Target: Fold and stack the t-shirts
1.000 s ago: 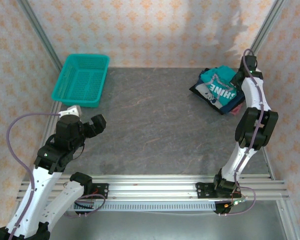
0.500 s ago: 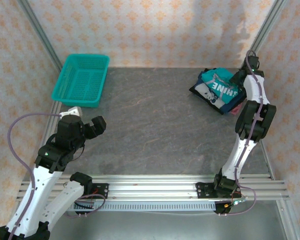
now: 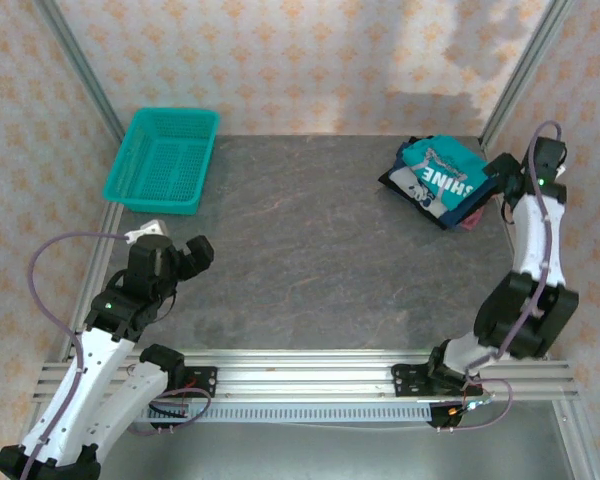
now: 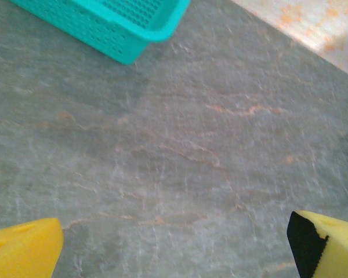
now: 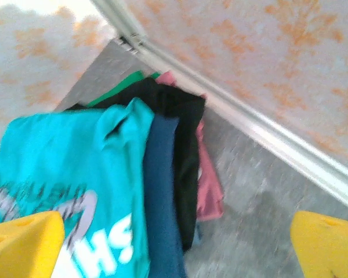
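Note:
A pile of t-shirts lies at the back right of the table. On top is the teal shirt (image 3: pixel 438 172) with its white "SHINE" print, also close up in the right wrist view (image 5: pixel 64 174). A navy shirt (image 5: pixel 162 197) lies under it, its edge with white print at the pile's left (image 3: pixel 408 186). Black (image 5: pixel 182 139) and pink (image 5: pixel 210 185) layers stick out beneath. My right gripper (image 3: pixel 502 176) hangs open just right of the pile, its yellow fingertips (image 5: pixel 23 243) wide apart and holding nothing. My left gripper (image 3: pixel 196 250) is open over bare table at the front left (image 4: pixel 174 255).
A teal plastic mesh basket (image 3: pixel 163 160) stands at the back left, its corner in the left wrist view (image 4: pixel 122 29). The patterned wall and a metal frame rail (image 5: pixel 232 110) run close behind the pile. Grey table (image 3: pixel 300 250) stretches between the arms.
My right arm has swung out to the right and its gripper has drawn back from above the pile to its right side. The left arm has sunk slightly.

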You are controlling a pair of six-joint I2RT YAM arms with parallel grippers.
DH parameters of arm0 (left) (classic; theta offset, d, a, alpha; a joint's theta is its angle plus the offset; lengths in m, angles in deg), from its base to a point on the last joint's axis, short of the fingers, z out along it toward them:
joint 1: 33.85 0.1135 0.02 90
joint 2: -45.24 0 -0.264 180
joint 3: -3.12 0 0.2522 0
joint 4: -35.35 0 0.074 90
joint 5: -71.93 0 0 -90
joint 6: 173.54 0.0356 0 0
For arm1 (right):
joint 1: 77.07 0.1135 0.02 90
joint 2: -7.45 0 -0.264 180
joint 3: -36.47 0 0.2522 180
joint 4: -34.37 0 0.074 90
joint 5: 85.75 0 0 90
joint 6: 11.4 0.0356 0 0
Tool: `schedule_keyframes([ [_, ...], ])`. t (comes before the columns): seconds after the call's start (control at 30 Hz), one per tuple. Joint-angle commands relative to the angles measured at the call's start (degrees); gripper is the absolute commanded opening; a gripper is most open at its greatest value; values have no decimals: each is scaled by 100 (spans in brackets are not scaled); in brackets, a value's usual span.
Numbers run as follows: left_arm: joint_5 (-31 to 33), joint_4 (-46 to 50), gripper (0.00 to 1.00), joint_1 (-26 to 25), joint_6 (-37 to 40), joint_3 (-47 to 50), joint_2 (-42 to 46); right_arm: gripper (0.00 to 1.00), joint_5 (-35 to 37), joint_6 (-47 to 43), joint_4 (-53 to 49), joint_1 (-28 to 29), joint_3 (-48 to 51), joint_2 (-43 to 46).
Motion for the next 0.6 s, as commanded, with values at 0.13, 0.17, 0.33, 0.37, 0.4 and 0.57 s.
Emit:
schedule_keyframes([
  [0.13, 458, -785, 100, 1442, 492, -105, -1617, 99, -980, -237, 1277, 1101, 2595, 1051],
  [0.17, 828, -959, 100, 1460, 749, -115, -1874, 99, -700, -369, 1609, 1309, 3007, 1214],
  [0.33, 1349, -3037, 100, 1538, 1878, 793, -1738, 99, 184, -1024, 4631, 1917, 4893, 1941],
  [0.37, 1334, -3556, 100, 1534, 2098, 1105, -1652, 99, 369, -989, 5121, 1929, 5101, 1862],
  [0.4, 1331, -4057, 100, 1534, 2243, 1373, -1597, 99, 570, -963, 5341, 1935, 5143, 1732],
  [0.57, 1046, -5790, 100, 1544, 2356, 2170, -1882, 99, 404, -1090, 5700, 1943, 4876, 808],
])
